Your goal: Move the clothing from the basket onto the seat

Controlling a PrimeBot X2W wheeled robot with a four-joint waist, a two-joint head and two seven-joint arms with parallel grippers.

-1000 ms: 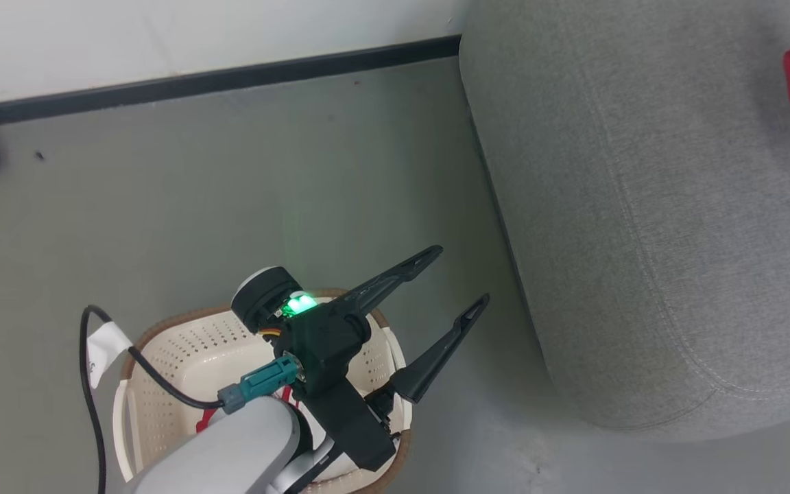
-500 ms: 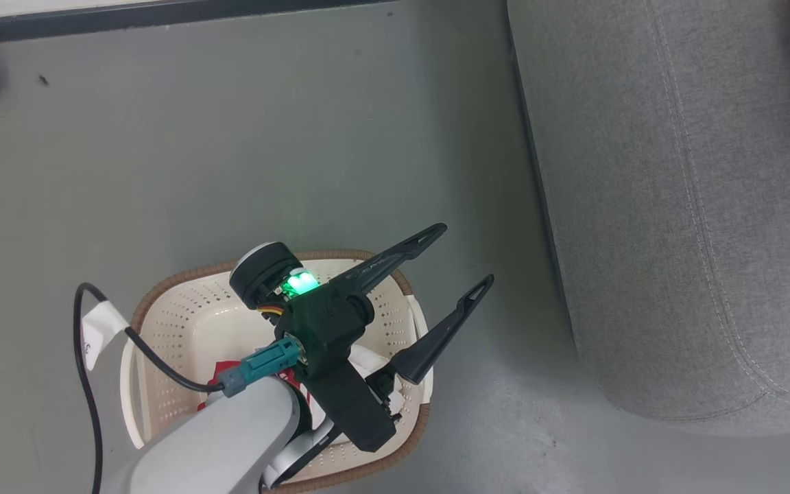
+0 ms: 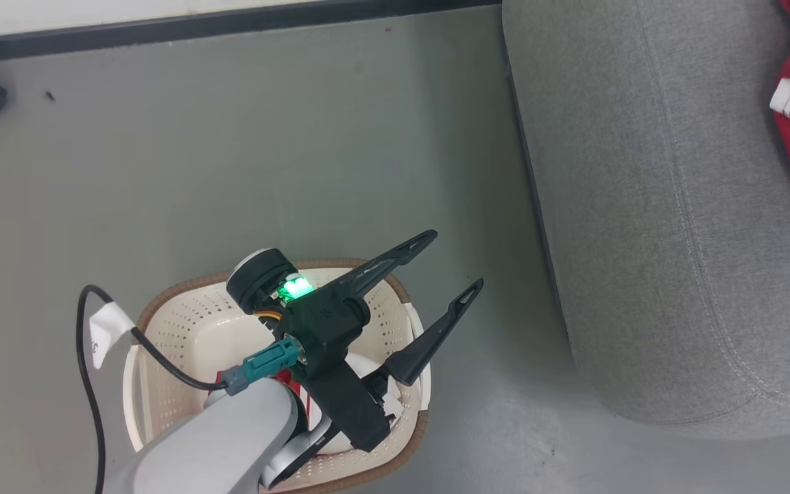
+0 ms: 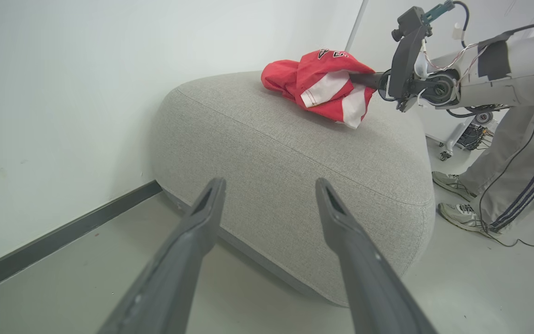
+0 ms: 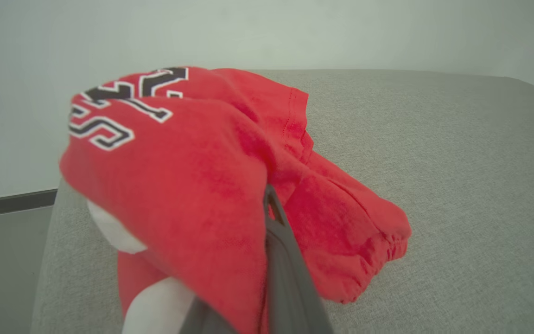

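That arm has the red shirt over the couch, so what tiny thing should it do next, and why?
Probably open the right gripper: its fingers are shut on the red jersey, which partly lies on the grey seat, so letting go should leave it there.

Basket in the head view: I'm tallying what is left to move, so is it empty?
No, a bundle of red and white clothing lies at the bottom of the basket.
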